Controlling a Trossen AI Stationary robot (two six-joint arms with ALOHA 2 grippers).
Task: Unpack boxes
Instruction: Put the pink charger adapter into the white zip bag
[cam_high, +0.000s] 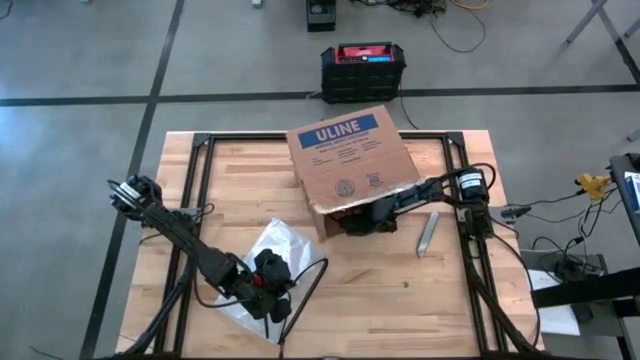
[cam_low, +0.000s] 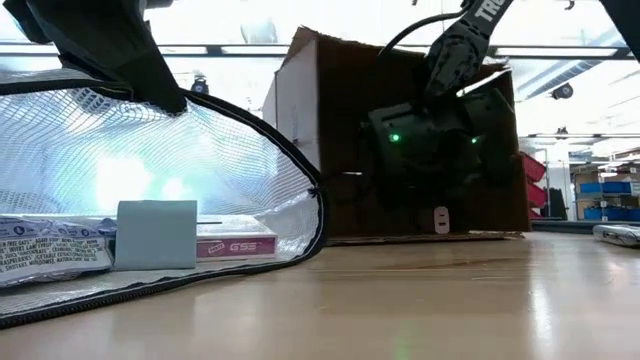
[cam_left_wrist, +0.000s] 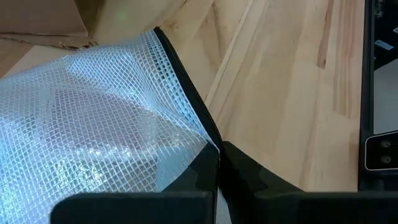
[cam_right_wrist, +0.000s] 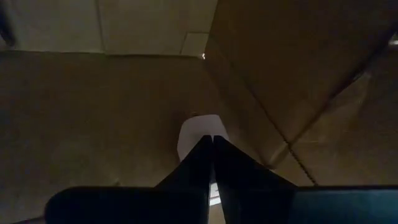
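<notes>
The brown cardboard box (cam_high: 350, 160) with the blue ULINE label lies on its side at the table's far middle, its opening toward the near edge. My right gripper (cam_high: 355, 222) reaches into that opening with its fingers shut (cam_right_wrist: 211, 138). A small white thing (cam_right_wrist: 199, 132) shows at the tips. At the near left my left gripper (cam_high: 268, 282) is shut on a clear mesh bag (cam_high: 262, 250). The bag holds a pale box (cam_low: 155, 235), a pink-labelled box (cam_low: 235, 246) and a white packet (cam_low: 50, 252). My left gripper pinches the bag's black zipper edge (cam_left_wrist: 208, 127) between its two fingers, coming slanting down from above. That edge is lifted, and the mesh spreads out below it. The bag's lower side (cam_low: 150, 285) rests on the table with the items on it. My right gripper has its shut tips right at the white thing inside the box; whether they touch it cannot be told.
A grey oblong piece (cam_high: 427, 232) lies on the table right of the box. A black-and-red case (cam_high: 363, 68) stands on the floor beyond the far edge. Black frame rails (cam_high: 190, 200) run along the table's sides. Bare wood (cam_high: 400, 300) lies toward the near right.
</notes>
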